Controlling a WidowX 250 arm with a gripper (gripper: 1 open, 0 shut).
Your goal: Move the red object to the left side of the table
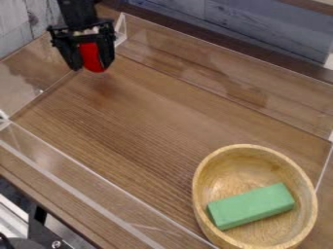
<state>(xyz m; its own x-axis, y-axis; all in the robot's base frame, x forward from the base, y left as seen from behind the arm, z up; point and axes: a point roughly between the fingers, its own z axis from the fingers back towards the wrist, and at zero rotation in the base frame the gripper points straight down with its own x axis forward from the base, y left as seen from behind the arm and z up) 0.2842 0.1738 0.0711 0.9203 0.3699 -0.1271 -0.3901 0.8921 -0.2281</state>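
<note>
The red object is at the far left corner of the table, a small glossy red toy. My black gripper points down over it with its fingers closed on it, one on each side of the toy. The jaws look pressed against it. The toy's lower end shows just below the fingertips. Its top is hidden by the gripper body.
A round wooden bowl at the near right holds a green rectangular block. Clear acrylic walls edge the tabletop, and one corner stands close behind the gripper.
</note>
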